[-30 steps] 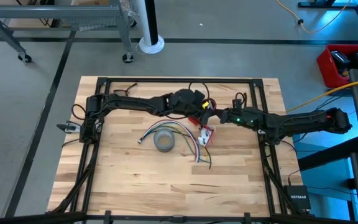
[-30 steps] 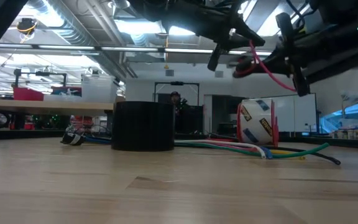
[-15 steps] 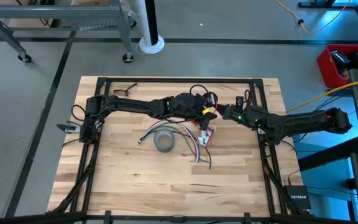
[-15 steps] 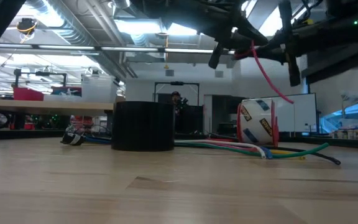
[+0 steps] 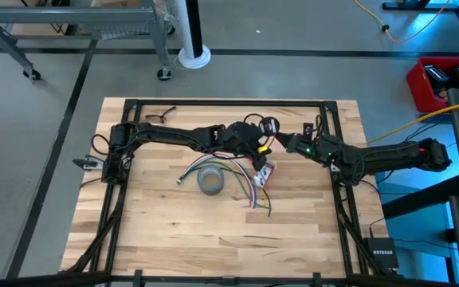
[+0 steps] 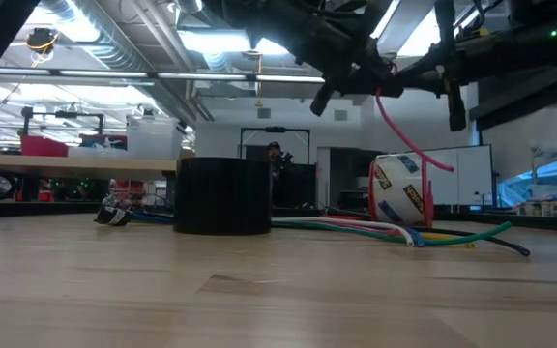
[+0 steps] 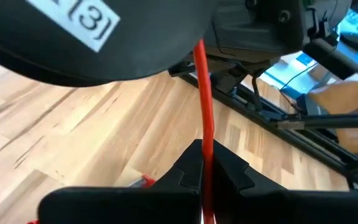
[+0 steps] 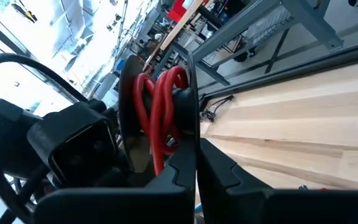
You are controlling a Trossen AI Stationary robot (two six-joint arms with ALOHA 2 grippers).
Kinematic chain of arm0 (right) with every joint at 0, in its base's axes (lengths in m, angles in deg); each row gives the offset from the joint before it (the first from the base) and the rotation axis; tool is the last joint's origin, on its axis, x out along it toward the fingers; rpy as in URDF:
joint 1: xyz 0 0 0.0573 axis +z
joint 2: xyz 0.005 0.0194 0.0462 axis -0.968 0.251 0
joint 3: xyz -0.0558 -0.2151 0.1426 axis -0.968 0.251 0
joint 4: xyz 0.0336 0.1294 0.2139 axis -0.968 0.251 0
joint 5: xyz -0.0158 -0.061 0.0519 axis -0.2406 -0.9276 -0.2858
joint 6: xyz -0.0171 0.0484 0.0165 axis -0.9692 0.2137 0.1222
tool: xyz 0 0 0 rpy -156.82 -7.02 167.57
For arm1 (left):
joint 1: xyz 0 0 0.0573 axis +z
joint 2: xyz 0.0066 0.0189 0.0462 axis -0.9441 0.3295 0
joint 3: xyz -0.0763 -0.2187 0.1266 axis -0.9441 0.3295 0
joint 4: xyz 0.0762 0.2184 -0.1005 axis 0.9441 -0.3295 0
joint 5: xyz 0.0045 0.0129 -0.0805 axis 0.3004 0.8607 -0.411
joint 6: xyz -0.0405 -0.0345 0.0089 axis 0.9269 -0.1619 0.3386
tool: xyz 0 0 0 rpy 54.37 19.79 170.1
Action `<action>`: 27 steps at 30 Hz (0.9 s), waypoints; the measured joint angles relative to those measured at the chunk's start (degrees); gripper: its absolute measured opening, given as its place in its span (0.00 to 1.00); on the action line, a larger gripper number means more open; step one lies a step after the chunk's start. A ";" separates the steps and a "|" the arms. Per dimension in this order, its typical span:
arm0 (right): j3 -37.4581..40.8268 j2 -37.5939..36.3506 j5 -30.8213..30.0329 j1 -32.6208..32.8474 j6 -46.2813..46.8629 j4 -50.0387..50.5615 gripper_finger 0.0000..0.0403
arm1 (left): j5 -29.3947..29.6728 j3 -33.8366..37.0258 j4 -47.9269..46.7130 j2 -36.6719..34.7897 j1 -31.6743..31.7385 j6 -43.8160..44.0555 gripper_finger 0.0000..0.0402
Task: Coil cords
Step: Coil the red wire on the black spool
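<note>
The wooden table [image 5: 174, 231] filled the lower middle of the overhead view, and both dark arms reached in over its far middle, meeting just above the clutter there. The left arm [image 5: 174, 134] stretched across from its side, and the left gripper [image 5: 263, 143] was pinched tight on the red wire [image 7: 202, 87], which ran straight up between its fingertips [image 7: 188, 168] in the left wrist view. From the other side the right arm [image 5: 389, 155] came in, and the right gripper [image 5: 287, 144] was closed too, its fingers [image 8: 182, 165] clamped at the rim of a black spool [image 8: 129, 118] with several red loops of that wire wound beside it. Low across the table, the red wire hung down in a curve from the grippers, well clear of the wood. Below them on the table sat the grey tape roll [image 5: 210, 181], seen as a dark cylinder in the low view. Just beside it lay a spray of coloured wires [image 6: 356, 228] fanned flat on the wood, green, white and red among them. A small red-and-white spool [image 6: 399, 190] lay on its side near those wires, directly under the hanging red loop.
</note>
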 joint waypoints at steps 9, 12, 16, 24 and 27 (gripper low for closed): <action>0.00 -6.23 3.04 0.00 -0.19 6.76 0.01 | 2.51 0.00 -5.43 0.00 -0.07 1.39 0.01; 0.00 -10.19 3.34 -0.02 -0.19 12.65 0.01 | 2.55 0.00 -5.61 0.00 -0.07 1.20 0.01; 0.00 -15.92 6.18 -0.02 -0.05 19.06 0.01 | 3.09 0.00 -5.61 0.00 -0.07 -0.06 0.01; 0.00 -26.64 7.69 -0.02 -0.07 28.59 0.01 | 4.11 0.00 -5.24 0.00 -0.07 -1.85 0.01; 0.00 -28.35 7.69 -0.02 -0.04 29.49 0.01 | 4.33 0.00 -4.78 0.00 -0.07 -1.88 0.01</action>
